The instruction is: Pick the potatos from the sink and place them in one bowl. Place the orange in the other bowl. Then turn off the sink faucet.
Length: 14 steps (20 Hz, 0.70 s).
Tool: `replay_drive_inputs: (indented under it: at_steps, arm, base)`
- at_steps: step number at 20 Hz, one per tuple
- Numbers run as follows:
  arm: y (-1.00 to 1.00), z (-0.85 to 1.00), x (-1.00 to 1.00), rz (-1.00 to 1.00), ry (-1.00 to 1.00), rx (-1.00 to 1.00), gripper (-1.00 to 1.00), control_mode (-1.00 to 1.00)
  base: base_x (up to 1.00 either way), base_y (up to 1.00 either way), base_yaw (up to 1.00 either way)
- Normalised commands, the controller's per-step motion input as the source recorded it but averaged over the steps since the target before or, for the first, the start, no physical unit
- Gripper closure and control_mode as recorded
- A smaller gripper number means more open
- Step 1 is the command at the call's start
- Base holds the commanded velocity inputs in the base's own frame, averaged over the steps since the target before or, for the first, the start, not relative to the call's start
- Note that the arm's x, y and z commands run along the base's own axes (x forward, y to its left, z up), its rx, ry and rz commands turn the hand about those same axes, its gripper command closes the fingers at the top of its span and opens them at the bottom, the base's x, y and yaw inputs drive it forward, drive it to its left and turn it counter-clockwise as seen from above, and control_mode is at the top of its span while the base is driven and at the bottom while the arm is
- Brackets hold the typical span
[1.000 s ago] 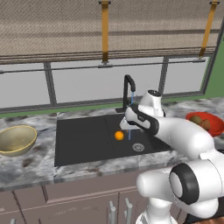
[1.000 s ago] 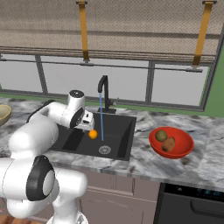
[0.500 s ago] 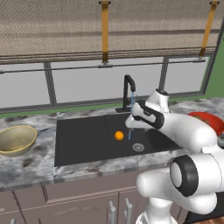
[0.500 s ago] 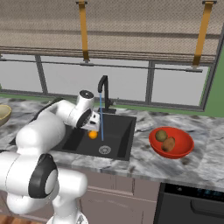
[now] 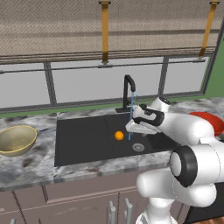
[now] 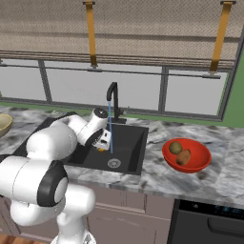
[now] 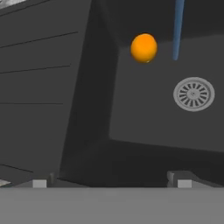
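Note:
The orange [image 5: 119, 135] lies on the floor of the black sink [image 5: 83, 140], left of the round drain [image 5: 138, 147]. My gripper [image 5: 131, 129] hangs just right of it, low over the basin, open and holding nothing. In the hand view the orange [image 7: 144, 47] sits ahead, apart from the wide-spread fingertips [image 7: 39, 183]. Water runs from the black faucet [image 5: 128, 92] in a thin blue stream [image 7: 177, 28]. Both potatos [image 6: 175, 147] [image 6: 183, 157] rest in the red bowl [image 6: 202, 161]. The tan-yellow bowl [image 5: 15, 140] stands on the left counter.
Grey marbled counter [image 6: 157, 178] surrounds the sink. A window wall [image 5: 87, 83] runs behind the faucet. A dark appliance [image 6: 209, 219] sits below the counter at the right. My arm [image 5: 188, 127] partly hides the red bowl in the left base view.
My hand has shifted rightward along the sink and dipped a little lower toward the basin. The orange has stayed put and the water keeps running.

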Motion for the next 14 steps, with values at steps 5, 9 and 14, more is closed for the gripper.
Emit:
replay_drive_inputs:
  at_steps: [5, 9, 14]
  arm:
    - [0.00, -0.03, 0.27, 0.00, 0.00, 0.03, -1.00, -1.00]
    - [0.00, -0.04, 0.32, 0.00, 0.00, 0.02, -1.00, -1.00]
    - [0.00, -0.17, 0.32, 0.00, 0.00, 0.01, -1.00, -1.00]
  base:
    - [0.00, 0.00, 0.00]
    - [0.00, 0.00, 0.00]
    - [0.00, 0.00, 0.00]
